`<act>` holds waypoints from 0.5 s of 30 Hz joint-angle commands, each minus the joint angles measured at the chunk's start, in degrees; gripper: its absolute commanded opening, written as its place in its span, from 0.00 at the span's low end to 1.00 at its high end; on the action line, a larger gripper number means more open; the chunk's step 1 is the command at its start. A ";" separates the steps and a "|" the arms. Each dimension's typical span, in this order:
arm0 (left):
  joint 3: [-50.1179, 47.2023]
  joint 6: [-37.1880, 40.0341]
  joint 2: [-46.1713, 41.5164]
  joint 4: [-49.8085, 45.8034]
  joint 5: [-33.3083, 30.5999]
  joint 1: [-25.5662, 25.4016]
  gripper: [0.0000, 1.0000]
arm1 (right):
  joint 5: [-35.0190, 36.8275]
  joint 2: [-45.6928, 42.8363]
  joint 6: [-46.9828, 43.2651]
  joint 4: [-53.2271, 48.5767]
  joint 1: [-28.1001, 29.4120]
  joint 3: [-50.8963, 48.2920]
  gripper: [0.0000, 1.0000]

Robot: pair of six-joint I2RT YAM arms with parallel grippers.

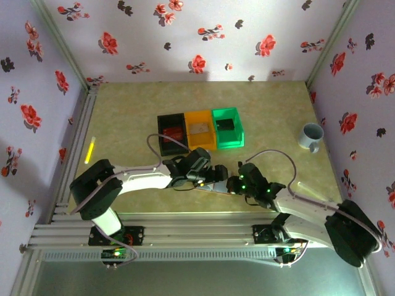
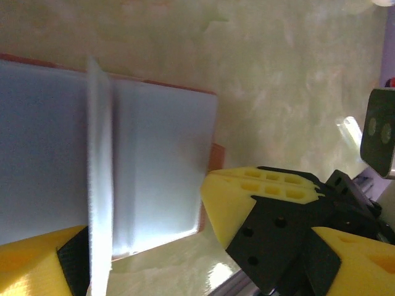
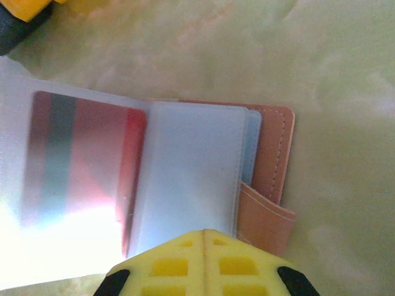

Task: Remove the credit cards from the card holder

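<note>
Small flat pinkish-brown bifold card holder (image 3: 266, 161) is lying open on the near side of the pale marbled desk (image 3: 333, 74), a red card (image 3: 80, 166) showing inside its clear plastic sleeve (image 3: 191, 179). Left yellow fingers (image 2: 247, 191) are standing wide apart; right yellow fingers (image 3: 173, 265) are pressing closed together.

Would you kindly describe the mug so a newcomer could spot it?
Start from the table, then look right of the row of three bins. The mug stands alone near the right wall: round, pale blue-grey, with a handle, unlike the boxy black, orange and green bins.
</note>
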 commanded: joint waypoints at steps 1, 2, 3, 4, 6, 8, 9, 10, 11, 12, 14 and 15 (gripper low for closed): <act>4.01 -0.98 1.39 1.78 1.05 -1.16 0.88 | 2.38 -4.90 -0.84 -6.25 -0.39 0.04 0.04; 4.72 -0.98 2.01 1.74 1.22 -1.48 0.88 | 2.53 -6.29 -0.83 -7.25 -0.45 0.05 0.05; 5.50 -0.97 2.86 1.77 1.42 -1.77 0.88 | 2.76 -7.82 -0.82 -8.36 -0.50 0.14 0.06; 6.13 -1.05 3.57 1.78 1.60 -2.04 0.88 | 2.89 -8.97 -0.79 -9.25 -0.55 0.14 0.07; 7.48 -1.06 5.23 1.69 2.21 -2.50 0.88 | 3.14 -11.61 -0.76 -11.28 -0.68 0.14 0.08; 7.74 -0.84 5.54 1.25 2.37 -2.51 0.87 | 3.29 -13.77 -0.67 -12.67 -0.71 -0.02 0.08; 7.29 -0.47 4.90 0.69 1.88 -2.19 0.87 | 3.33 -14.79 -0.58 -13.44 -0.78 -0.12 0.08; 6.55 -0.30 4.00 0.48 1.44 -1.72 0.87 | 3.39 -15.57 -0.51 -14.05 -0.80 -0.20 0.09; 5.52 -0.27 2.91 0.56 1.20 -1.03 0.87 | 3.33 -16.39 -0.44 -14.76 -0.87 -0.28 0.09; 4.38 -0.18 1.59 0.52 1.10 -0.19 0.87 | 3.33 -17.10 -0.40 -15.38 -0.91 -0.29 0.09; 2.40 0.14 -0.37 0.11 1.01 1.27 0.87 | 3.25 -18.34 -0.07 -15.93 -0.85 -0.29 0.09; 1.66 0.66 -1.13 -0.46 0.77 1.80 0.87 | 3.29 -18.90 0.08 -16.24 -0.87 -0.22 0.09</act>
